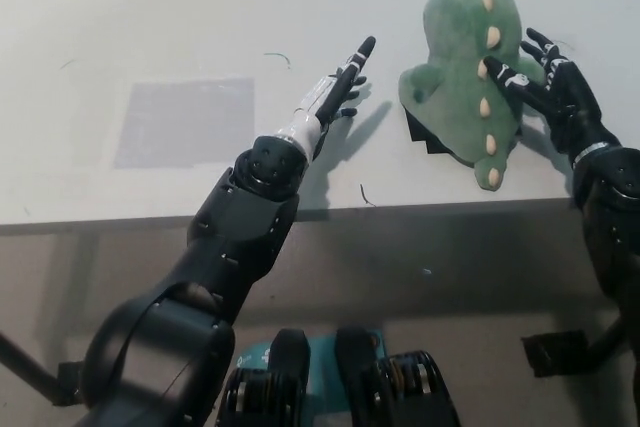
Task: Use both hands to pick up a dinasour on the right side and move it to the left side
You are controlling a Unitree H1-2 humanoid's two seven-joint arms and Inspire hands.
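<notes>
Flanking green dinosaur (466, 72): left hand (340, 89), right hand (548, 87), fingers spread.

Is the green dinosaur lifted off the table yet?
No, the dinosaur lies flat on the table, with a black patch right beneath it.

Black left arm (235, 237), white-sleeved forearm, dark left hand (338, 92), black right hand (556, 87)

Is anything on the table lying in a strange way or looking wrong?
The green plush dinosaur lies partly over a black patch on the table. A few thin dark threads lie loose nearby. Otherwise nothing stands out.
</notes>
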